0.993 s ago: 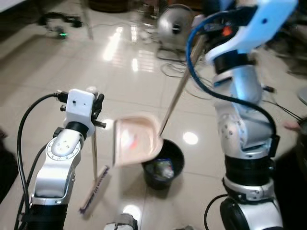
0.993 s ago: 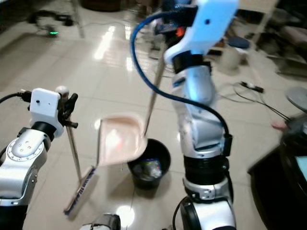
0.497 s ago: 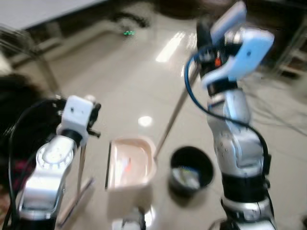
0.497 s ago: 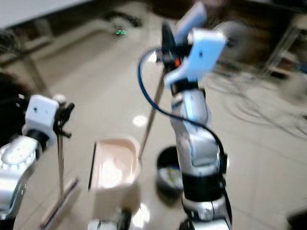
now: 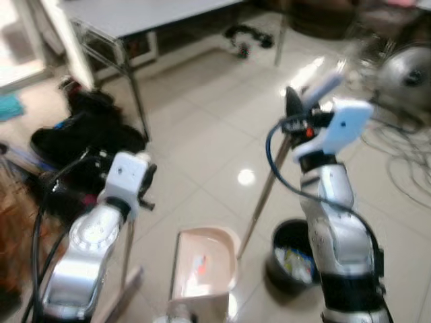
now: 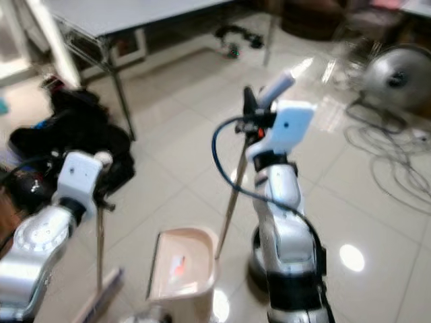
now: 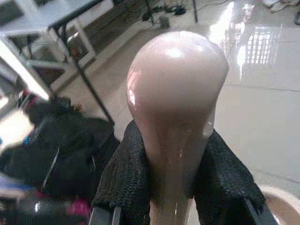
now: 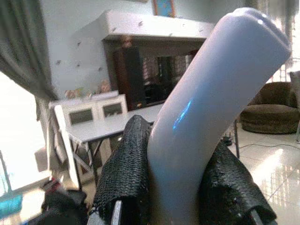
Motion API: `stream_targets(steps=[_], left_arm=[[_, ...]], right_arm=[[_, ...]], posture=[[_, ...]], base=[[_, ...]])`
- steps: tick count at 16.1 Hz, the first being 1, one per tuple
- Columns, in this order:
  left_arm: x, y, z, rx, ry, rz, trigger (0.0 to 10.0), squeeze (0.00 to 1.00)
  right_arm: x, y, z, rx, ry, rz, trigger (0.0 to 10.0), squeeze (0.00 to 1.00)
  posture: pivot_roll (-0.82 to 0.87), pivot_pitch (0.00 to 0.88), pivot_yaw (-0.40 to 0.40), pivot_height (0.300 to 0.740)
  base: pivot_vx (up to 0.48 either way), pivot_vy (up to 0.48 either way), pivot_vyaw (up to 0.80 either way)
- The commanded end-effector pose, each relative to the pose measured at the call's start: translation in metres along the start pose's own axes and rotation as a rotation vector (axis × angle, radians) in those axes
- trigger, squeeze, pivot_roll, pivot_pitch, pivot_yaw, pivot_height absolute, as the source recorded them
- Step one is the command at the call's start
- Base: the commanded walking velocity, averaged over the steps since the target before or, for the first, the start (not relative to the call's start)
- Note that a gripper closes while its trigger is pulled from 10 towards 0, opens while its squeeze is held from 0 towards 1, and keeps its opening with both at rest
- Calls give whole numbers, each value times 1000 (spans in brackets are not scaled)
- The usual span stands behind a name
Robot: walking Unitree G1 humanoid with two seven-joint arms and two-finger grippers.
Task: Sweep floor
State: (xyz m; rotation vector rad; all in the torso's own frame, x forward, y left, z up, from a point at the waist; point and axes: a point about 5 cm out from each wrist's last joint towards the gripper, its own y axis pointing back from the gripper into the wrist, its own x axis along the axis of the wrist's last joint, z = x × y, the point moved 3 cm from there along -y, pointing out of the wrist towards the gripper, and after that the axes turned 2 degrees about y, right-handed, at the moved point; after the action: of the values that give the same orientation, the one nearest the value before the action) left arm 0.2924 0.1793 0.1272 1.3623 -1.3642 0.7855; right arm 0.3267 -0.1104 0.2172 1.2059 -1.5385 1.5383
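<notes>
Left tool (image 7: 176, 187) is closed on the rounded top of the broom handle (image 7: 176, 108), black fingers (image 7: 126, 187) pressing it from both sides; the thin handle drops straight down from the white wrist to the broom head (image 6: 101, 303) on the floor at near left. Right tool (image 8: 180, 187) is clamped on the pale grey grip of the dustpan handle (image 8: 211, 93), held high at centre right; from there the long shaft (image 5: 264, 198) slants down and left to the beige dustpan (image 5: 205, 262), which hangs just above the glossy tiled floor (image 5: 202, 134) between the two arms. Small bits of debris with a reddish fleck lie inside the pan, blurred. Black waste bin (image 5: 293, 259) stands just right of the dustpan, near the base of the right arm, with crumpled rubbish inside. Far left: a metal-legged desk (image 5: 128, 20) with a heap of black bags (image 5: 87, 131) on the floor beside its leg. Far right: a round metal fan (image 6: 394, 67) and loose cables (image 6: 397, 168) on the tiles.
</notes>
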Motion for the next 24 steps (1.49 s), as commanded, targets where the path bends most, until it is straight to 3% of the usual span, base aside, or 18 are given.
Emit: stream_targets(steps=[1,5,7,9,17,24], left_arm=[[-1,0,-3,37,-27,9,10000,0],[-1,-2,-5,110,-4,42,10000,0],[-11,0,3,88,-2,24,10000,0],[-13,1,7,74,-1,25,10000,0],[-5,-3,11,83,30,75,10000,0],[-1,-5,10,63,26,91,10000,0]], right_arm=[[3,1,-2,11,11,42,10000,0],[-14,12,1,46,135,19,10000,0],[-20,24,10,20,239,39,10000,0],[-22,30,17,-14,264,50,10000,0],[-39,40,46,-171,166,7,10000,0],[-46,45,49,-192,126,-18,10000,0]], posture=[[118,12,-10,740],[121,12,-21,740],[118,1,-7,740],[119,0,-5,740],[124,3,-19,740],[117,2,2,740]], base=[[0,0,800],[0,0,797],[0,0,788],[0,0,788],[0,0,788],[0,0,788]])
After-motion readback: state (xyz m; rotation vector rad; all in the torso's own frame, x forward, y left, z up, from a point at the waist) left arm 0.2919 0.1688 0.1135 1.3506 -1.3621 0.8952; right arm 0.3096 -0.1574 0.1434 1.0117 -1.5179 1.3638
